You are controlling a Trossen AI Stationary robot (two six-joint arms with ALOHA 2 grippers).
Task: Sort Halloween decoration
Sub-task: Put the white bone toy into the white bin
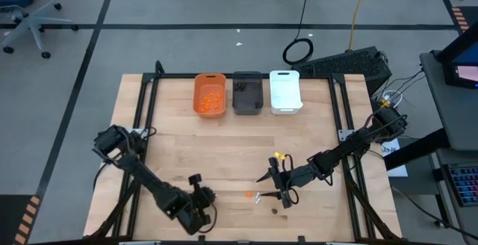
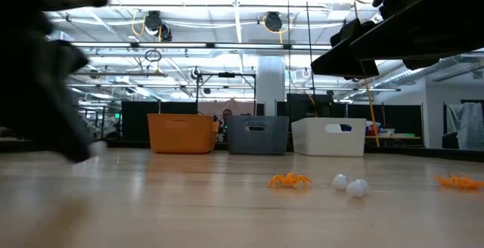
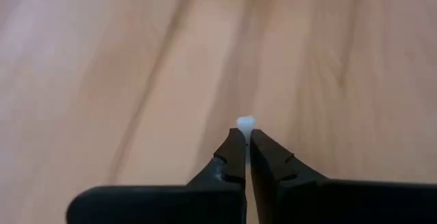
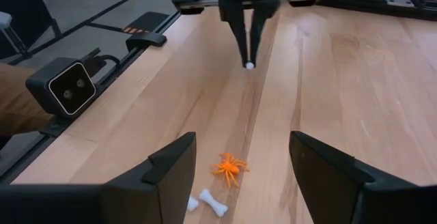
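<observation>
White stick (image 3: 245, 122) (pinched) above table (image 3: 102, 67)

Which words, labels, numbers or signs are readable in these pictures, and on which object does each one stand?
None can be read.
Orange bin, grey bin, white bin: no readable label.
Camera box at the table edge: no print visible.
Orange-and-black stripes on the floor: a pattern only, no letters.
Screen beside the table: too small to read.
</observation>
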